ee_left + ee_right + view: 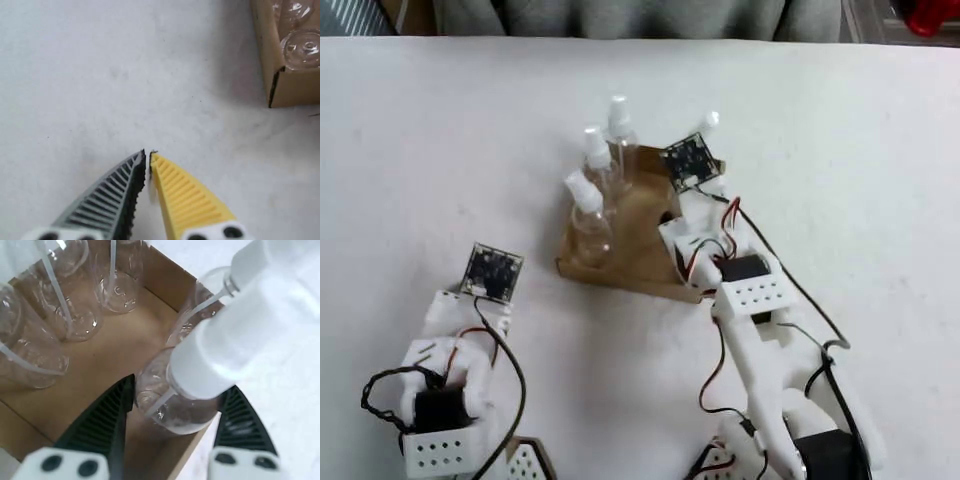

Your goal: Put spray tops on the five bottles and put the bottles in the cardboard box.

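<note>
**Box nearly full, one bottle in the fingers**

The task looks almost done. The cardboard box (pixel 620 266) holds three bottles (pixel 75 315) standing along one side. A fourth bottle (pixel 200 297) stands at the opposite wall. The near bottle (pixel 172 412), with its spray top (pixel 220 350) fitted, stands by the box's side wall. The right gripper (pixel 180 390) has its fingers against either side of this bottle, seemingly clamped on it. From above, four white tops rise out of the box. Letting go and pulling clear seem all that is left. The left gripper (pixel 148 156) rests over bare tabletop (pixel 100 75) near the box, fingers together.
</note>
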Robot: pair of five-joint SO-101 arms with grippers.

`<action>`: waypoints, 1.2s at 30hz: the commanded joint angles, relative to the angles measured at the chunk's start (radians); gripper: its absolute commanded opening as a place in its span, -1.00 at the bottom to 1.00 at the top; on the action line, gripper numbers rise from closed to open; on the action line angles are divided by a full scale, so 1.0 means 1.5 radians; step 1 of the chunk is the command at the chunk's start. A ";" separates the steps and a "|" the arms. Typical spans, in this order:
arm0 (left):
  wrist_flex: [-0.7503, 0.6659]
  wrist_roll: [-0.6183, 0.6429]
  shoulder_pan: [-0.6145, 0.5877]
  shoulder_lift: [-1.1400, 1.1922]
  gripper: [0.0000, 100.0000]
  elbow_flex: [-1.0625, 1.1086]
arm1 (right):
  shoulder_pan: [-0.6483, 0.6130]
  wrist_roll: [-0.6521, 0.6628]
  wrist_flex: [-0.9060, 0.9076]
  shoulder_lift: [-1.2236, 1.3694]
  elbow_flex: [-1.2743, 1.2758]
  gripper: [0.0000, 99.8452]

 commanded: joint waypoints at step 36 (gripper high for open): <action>-0.009 -0.008 0.008 -0.010 -0.96 0.000 | -0.019 0.001 0.007 -0.002 0.003 -0.48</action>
